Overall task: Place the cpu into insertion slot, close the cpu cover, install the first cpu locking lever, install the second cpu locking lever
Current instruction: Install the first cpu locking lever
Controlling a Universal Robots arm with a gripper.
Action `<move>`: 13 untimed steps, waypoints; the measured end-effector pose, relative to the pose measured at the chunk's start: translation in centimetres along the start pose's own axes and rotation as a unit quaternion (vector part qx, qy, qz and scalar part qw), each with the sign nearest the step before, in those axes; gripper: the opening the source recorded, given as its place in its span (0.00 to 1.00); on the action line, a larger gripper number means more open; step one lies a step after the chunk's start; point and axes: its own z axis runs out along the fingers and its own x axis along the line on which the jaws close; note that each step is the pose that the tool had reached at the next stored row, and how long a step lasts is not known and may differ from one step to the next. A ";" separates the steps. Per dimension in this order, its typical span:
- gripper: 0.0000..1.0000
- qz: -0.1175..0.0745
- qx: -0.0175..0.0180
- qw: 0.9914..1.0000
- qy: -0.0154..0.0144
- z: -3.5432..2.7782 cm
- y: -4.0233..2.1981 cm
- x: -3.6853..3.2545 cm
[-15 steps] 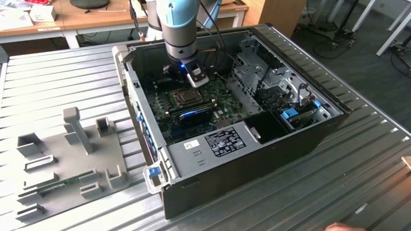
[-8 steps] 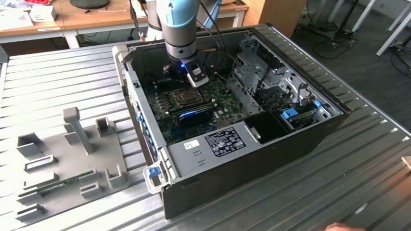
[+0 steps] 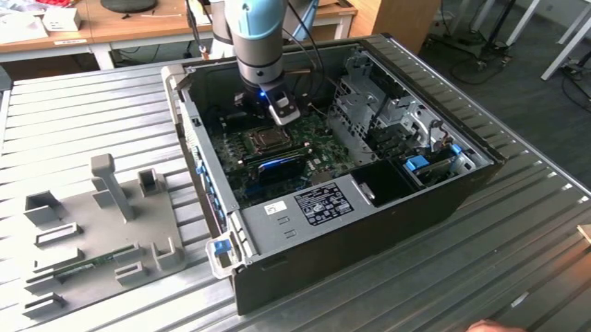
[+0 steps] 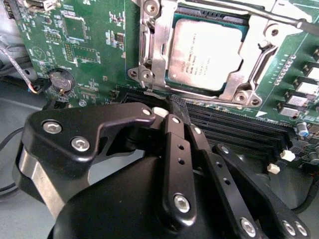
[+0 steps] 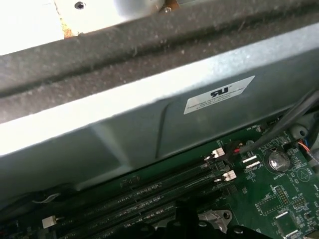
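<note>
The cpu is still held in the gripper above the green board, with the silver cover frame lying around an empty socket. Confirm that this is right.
Not right. In the second wrist view the cpu already sits in the insertion slot, inside the cut-out of the silver cpu cover; the socket is not empty. The gripper does hang above the green board, beside the socket.

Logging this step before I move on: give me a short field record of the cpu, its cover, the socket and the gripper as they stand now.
cpu: seated flat in the insertion slot, silvery face up
cpu cover: silver frame down around the chip, centre cut-out showing it
lever: thin rod runs along the cover's far edge; latched or not, cannot tell
gripper: black fingers close together over the memory strips beside the socket, holding nothing visible
arm: reaching down into the open computer case above the motherboard
</note>
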 end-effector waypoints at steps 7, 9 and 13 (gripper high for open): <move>0.11 0.000 0.000 1.000 0.000 -0.36 0.43 0.08; 0.11 0.000 0.000 1.000 0.000 -0.35 0.53 0.14; 0.11 0.003 0.000 1.000 -0.001 -0.32 0.65 0.23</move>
